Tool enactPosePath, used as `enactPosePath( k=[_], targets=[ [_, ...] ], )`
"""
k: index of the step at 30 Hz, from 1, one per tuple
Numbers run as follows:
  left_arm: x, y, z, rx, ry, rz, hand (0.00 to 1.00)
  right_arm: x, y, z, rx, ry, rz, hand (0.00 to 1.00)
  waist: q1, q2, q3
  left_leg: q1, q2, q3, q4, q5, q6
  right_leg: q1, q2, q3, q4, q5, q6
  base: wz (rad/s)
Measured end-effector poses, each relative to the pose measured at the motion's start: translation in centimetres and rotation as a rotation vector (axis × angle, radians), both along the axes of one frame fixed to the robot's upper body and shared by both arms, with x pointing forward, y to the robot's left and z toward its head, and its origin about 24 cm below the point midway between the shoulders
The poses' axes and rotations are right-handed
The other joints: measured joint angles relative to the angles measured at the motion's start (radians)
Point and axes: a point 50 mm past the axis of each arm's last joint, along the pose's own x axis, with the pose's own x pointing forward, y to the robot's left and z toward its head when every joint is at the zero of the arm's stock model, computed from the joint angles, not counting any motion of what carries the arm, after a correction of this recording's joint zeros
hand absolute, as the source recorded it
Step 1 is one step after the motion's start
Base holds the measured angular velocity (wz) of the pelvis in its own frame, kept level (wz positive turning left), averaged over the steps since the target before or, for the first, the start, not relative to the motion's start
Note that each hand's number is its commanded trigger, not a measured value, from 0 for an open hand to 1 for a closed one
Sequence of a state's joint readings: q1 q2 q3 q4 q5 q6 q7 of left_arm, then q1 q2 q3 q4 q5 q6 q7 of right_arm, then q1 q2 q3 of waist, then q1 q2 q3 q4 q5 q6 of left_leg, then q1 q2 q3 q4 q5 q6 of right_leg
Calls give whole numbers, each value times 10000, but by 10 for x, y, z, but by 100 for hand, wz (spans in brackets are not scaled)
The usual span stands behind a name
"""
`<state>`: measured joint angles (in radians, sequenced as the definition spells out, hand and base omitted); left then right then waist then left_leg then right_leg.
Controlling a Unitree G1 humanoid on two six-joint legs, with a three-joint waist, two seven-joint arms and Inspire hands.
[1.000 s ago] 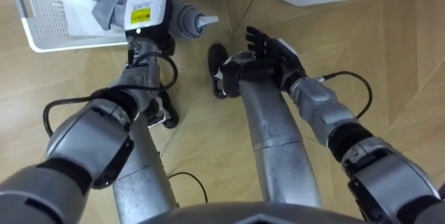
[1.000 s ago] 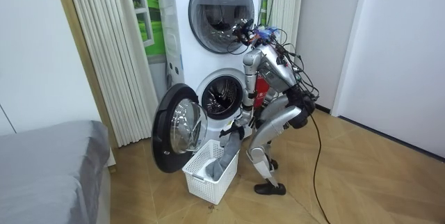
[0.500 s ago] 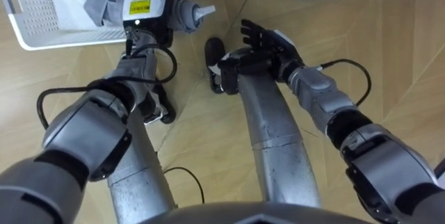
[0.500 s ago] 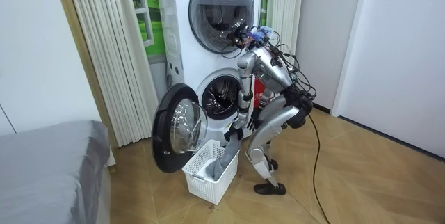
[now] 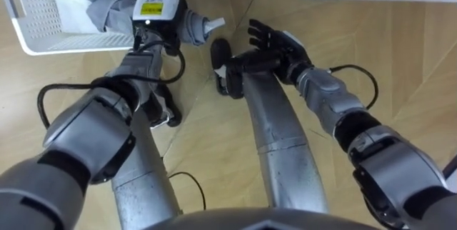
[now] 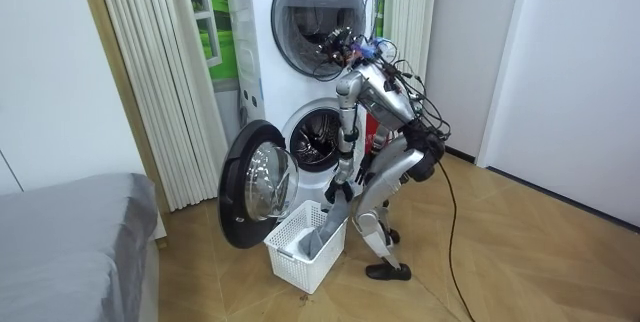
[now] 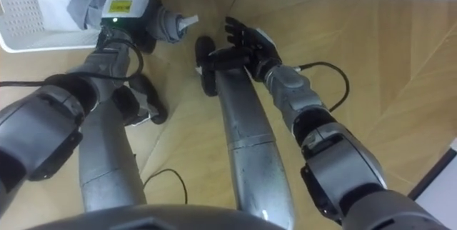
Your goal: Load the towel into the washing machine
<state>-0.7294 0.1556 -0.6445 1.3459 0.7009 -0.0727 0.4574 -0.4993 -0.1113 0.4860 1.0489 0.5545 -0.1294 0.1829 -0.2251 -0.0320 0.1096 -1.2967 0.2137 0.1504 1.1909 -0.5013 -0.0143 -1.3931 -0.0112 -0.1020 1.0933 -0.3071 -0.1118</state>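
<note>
- The left robot hand (image 5: pixel 153 8) reaches down at the near rim of the basket (image 5: pixel 43 26), back upward. Its fingers are hidden among the grey folds, so I cannot tell whether they grip.
- The right robot hand (image 5: pixel 275 44) hangs to the right of the left one, well apart from it. Its fingers are spread wide and hold nothing above the floor (image 5: pixel 400 66).
- The towel (image 5: pixel 107 1) lies bunched on both sides of the left robot hand. In the eye views its long axis runs left to right, from inside the basket out over the rim. Its end with the white label (image 5: pixel 214 23) points toward the right robot hand.
- The room view shows the robot bent forward, its left arm stretched down. There the towel slants upward out of the basket toward that hand.
- The white basket holds the rest of the towel.
- Beyond the basket in the room view stands the washing machine (image 6: pixel 318 140), its door (image 6: pixel 255 187) swung open and its drum dark.
</note>
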Motion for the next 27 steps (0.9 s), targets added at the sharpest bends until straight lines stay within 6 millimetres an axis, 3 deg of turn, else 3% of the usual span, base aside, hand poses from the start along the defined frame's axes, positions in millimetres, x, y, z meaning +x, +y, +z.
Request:
enactPosePath(
  k=[3,6,7,11,16,19,21,25,27],
  targets=[
    [-14,2,-16,-68,520,99,100,-12,-4,-12,-342,384,-137,0,-48,-119,-20,584,-30,27,-188,3,6,601,-22,-3,-206,-18,18,2],
    [-30,5,-31,-294,984,145,100,-29,-8,-27,-705,829,-271,0,-137,-215,-77,1485,-246,36,-646,75,56,1473,-145,17,-511,8,88,14],
    [-35,6,-36,-344,1139,164,100,-35,-10,-32,-749,1014,-410,0,-125,-274,-114,1889,-354,97,-894,156,73,1842,-219,60,-645,22,131,9],
    [-43,8,-43,-621,1213,227,100,-56,-21,-49,-1096,1719,-768,0,130,-283,-131,3197,-375,108,-1531,266,62,3227,-167,-14,-1345,134,220,1],
    [-34,17,-31,-2045,364,1332,100,-66,-28,-56,-1902,1747,-549,0,182,-259,-153,4189,-581,79,-2210,522,123,4300,-351,-154,-1910,185,298,15],
    [-29,17,-22,-3298,-298,1993,100,-72,-32,-59,-2170,1843,-557,0,496,-165,-181,4567,-540,72,-2343,550,138,4793,-427,-376,-2115,187,304,10],
    [-22,13,-10,-4685,-962,2421,100,-72,-34,-59,-2253,1831,-483,0,708,-137,-200,4755,-723,75,-2647,739,211,4972,-612,-410,-2250,214,353,26],
    [-23,2,-3,-6704,-1360,2909,100,-69,-35,-56,-2425,1649,-297,0,950,60,-340,4947,-1049,92,-3183,1048,307,5120,-892,-422,-2491,322,444,19],
    [-26,-6,-5,-8015,-949,3148,100,-68,-36,-55,-2579,1578,-56,0,1110,104,-373,5139,-1150,72,-3395,1159,323,5320,-948,-455,-2656,381,473,17]
  ],
)
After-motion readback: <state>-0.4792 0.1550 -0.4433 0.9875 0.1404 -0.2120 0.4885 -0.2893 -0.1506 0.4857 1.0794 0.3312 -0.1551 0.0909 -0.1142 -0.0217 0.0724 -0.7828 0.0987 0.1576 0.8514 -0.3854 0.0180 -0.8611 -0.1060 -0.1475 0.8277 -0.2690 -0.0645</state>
